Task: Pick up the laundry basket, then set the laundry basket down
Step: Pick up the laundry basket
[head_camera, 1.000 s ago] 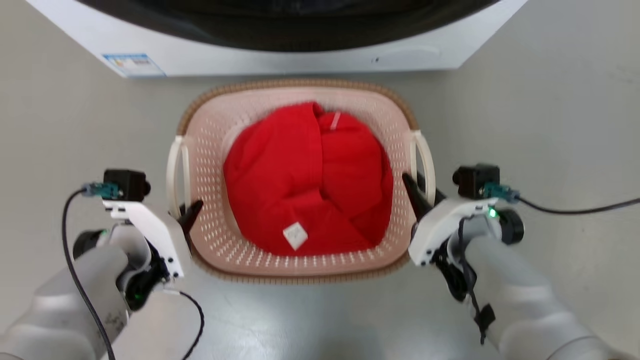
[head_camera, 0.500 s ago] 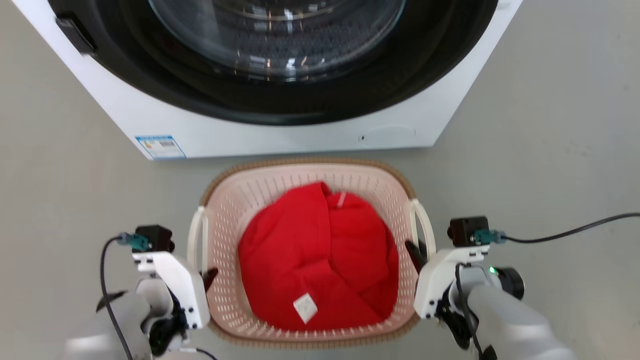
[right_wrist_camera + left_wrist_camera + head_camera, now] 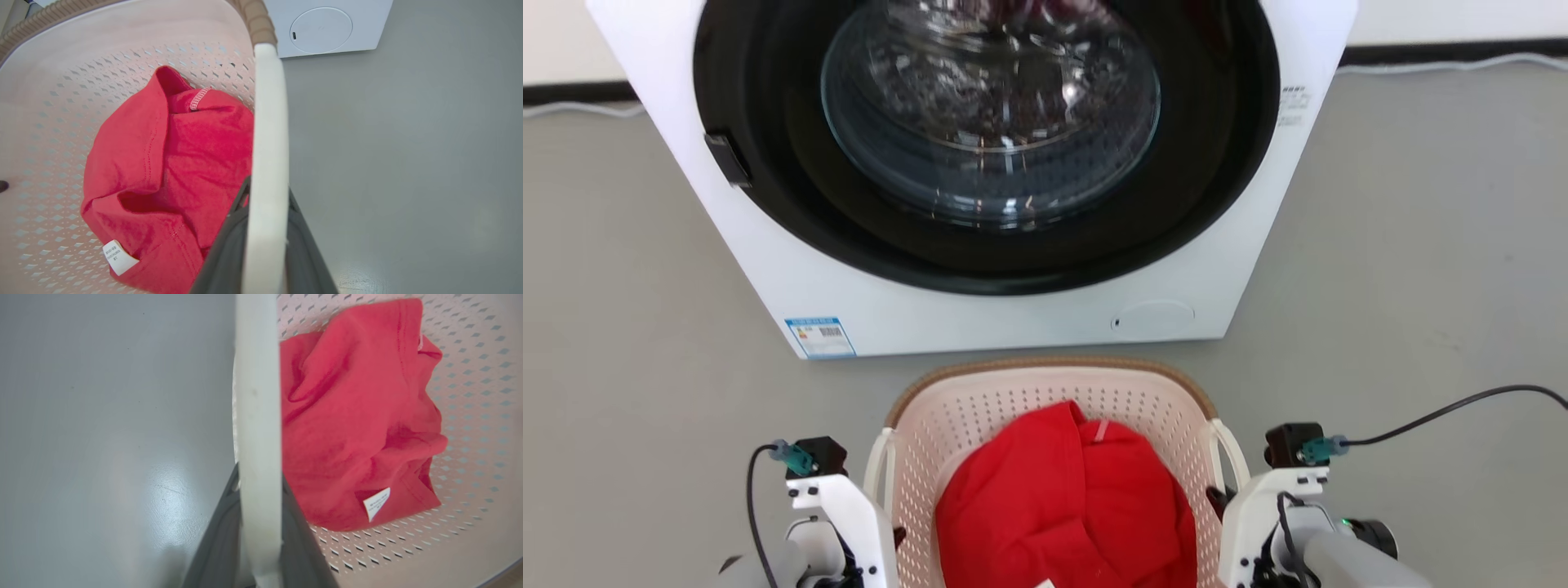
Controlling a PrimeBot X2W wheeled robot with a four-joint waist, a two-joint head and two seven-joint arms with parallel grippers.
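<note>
The laundry basket (image 3: 1045, 365), cream with a brown rim, sits at the bottom centre of the head view, just before the washer. A red garment (image 3: 1066, 506) lies inside it. My left gripper (image 3: 894, 535) is at its left white loop handle (image 3: 878, 465), and my right gripper (image 3: 1217, 498) is at the right handle (image 3: 1232, 457). In the left wrist view my left gripper (image 3: 259, 479) is shut on the handle band (image 3: 257, 396), a dark finger (image 3: 216, 547) on each side. My right gripper (image 3: 267, 190) clamps its handle (image 3: 267, 122) the same way. Whether the basket's bottom touches the floor is hidden.
A white front-loading washer (image 3: 980, 310) with a dark round glass door stands right behind the basket. Grey floor (image 3: 1421, 245) stretches to both sides. A black cable (image 3: 1445, 408) runs off to the right from my right wrist camera.
The head camera has swung upward, so the washer door has come into view and the basket has slid to the bottom edge. Both grippers have stayed on the handles.
</note>
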